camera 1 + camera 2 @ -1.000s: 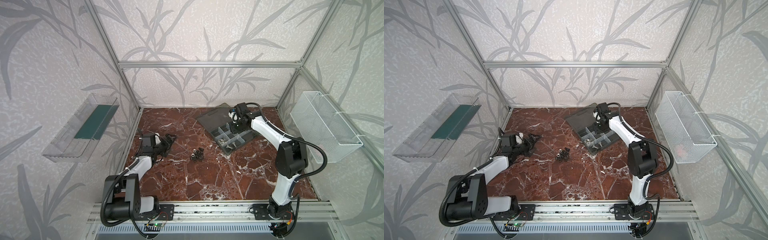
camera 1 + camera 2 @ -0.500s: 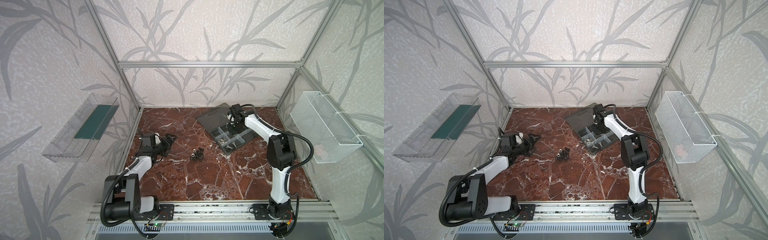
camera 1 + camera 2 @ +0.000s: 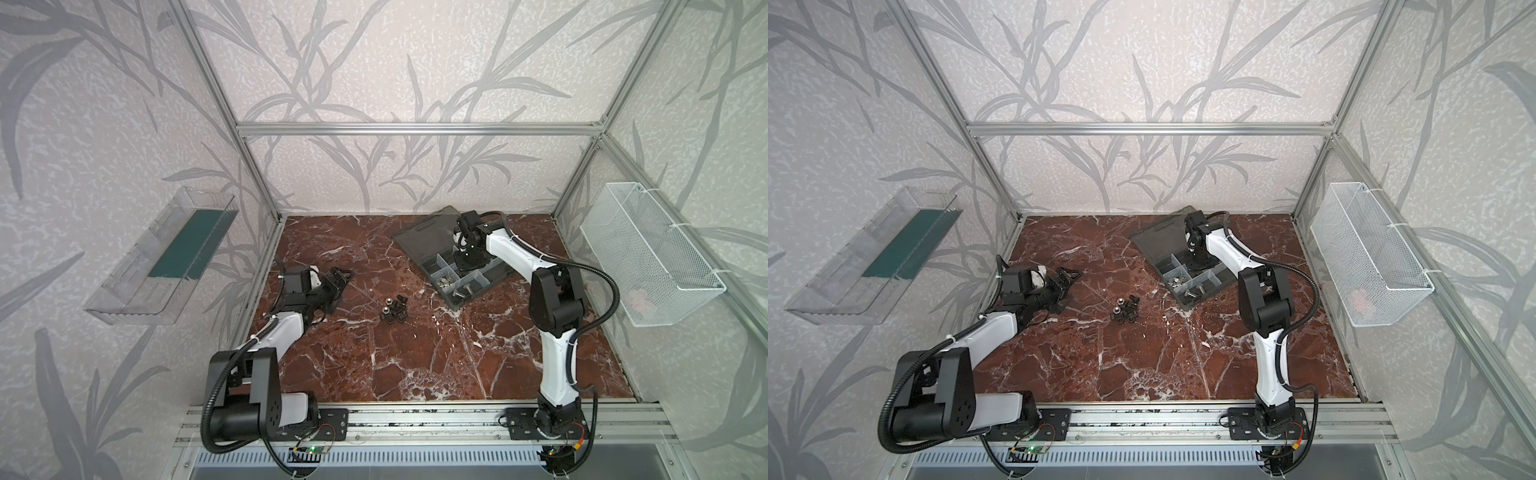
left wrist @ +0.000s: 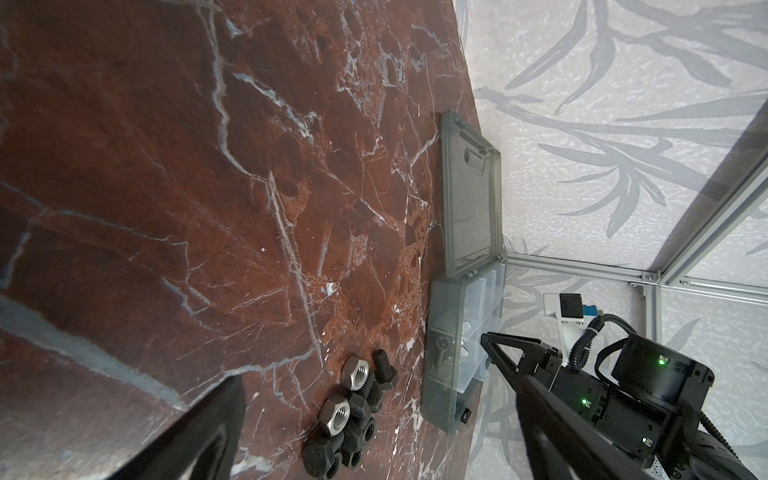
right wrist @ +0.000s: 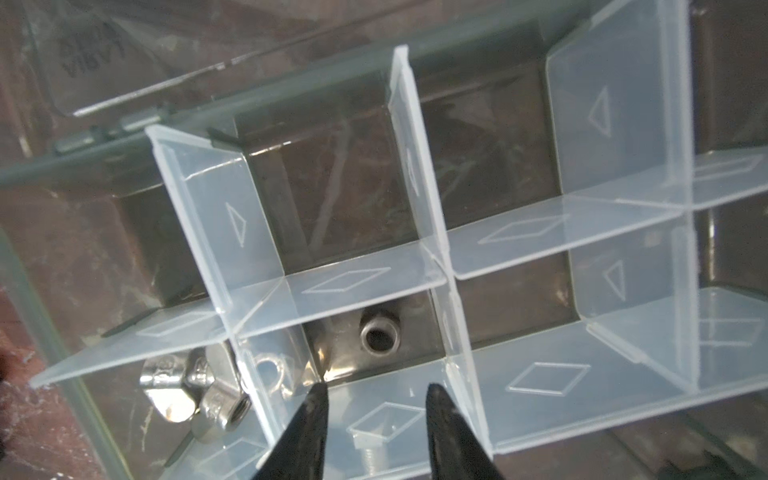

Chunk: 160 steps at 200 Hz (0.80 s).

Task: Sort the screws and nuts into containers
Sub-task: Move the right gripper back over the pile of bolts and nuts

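Below right gripper, containers hold silver nuts.

You get soft, even light in both top views, sharp throughout, with only faint shadows on the marble tabletop. Your right wrist view is dimmer and softer; a silver nut glints, and the right end effector looks blurred.
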{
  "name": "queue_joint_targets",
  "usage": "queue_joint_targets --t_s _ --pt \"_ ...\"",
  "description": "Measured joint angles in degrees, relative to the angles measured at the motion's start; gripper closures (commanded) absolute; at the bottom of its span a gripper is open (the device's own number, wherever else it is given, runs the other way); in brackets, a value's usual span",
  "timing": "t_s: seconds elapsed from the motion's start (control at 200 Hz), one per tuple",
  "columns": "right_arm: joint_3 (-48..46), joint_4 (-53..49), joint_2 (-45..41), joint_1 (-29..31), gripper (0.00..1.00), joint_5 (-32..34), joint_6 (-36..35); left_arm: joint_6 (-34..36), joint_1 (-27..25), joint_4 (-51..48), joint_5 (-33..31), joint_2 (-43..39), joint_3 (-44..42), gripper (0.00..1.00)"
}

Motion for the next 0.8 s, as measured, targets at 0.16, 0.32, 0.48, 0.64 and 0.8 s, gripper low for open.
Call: queue_joint_targets --t_s 0.16,0.32,0.48,0.64,0.8 --pt "-0.02 0.37 -1.95 0.04 0.43 -0.76 -0.68 0.00 0.00 0.02 0.02 0.00 0.00 0.01" --pt "-1.44 0.87 -7.54 1.22 0.42 -5.51 -3.63 0.00 0.00 0.02 0.00 0.00 0.00 0.01" --pt "-5.90 1.81 -14.43 10.03 0.40 -8.00 -9.22 -0.07 0.00 0.09 0.04 0.00 0.00 0.00" --pt "-9.22 2.73 -15.39 20.87 0.40 -8.96 -10.51 -0.15 0.00 0.26 0.15 0.00 0.00 0.00" --pt "-12.81 4.02 -14.23 25.44 0.40 -9.05 -8.39 -0.15 0.00 0.35 0.22 0.00 0.00 0.00"
